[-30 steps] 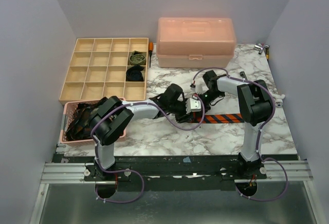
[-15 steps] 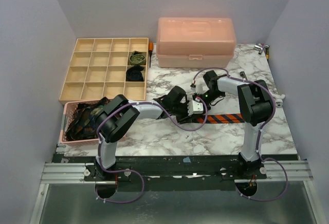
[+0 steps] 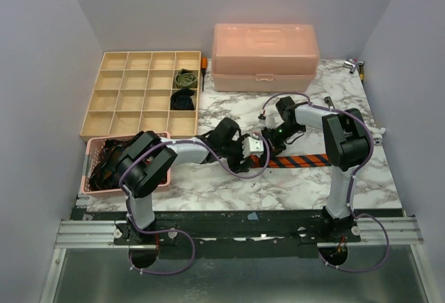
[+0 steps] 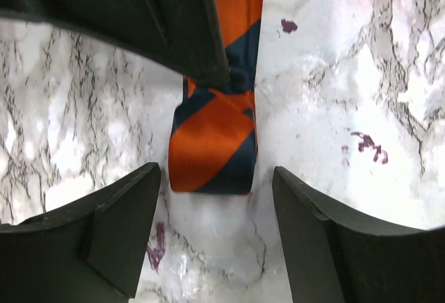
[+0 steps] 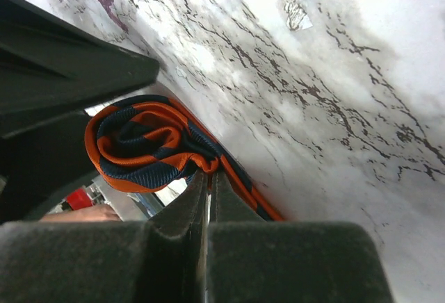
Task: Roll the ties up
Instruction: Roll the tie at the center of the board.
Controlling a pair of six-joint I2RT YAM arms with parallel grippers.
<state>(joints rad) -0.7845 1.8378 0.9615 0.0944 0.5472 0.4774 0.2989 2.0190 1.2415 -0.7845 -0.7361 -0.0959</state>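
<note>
One orange-and-navy tie [image 3: 299,160] lies flat on the marble table [image 3: 229,178], running from centre twd 3 o'clock in the overhead view; its 9 o'clock end is curled into a loose coil of more than one layer. R gripper [image 5: 207,178], jaws clenched tight, bears its tip on the fabric just behind that curl. Whether cloth is caught btwn the fingers can't be told. L gripper [image 4: 214,178] straddles the curled end w/ jaws released, a finger on either side, touching nothing.

Roll looks under way. To do it well, L should close across the curl's full width, not one edge, then turn it over twd 3 o'clock while R pins the fabric and gives way bit by bit. Edges need to be kept square or the roll will cone. Curl looks slack, so snug the layers before adding more.

Olive roll [image 3: 185,78] and dark roll [image 3: 183,99] sit in the organiser tray [image 3: 149,53] at 10 o'clock, dark ties [image 3: 111,160] fill the basket [image 3: 87,167] at 8 o'clock, and a pink lidded box [image 3: 264,53] is at 12 o'clock.
</note>
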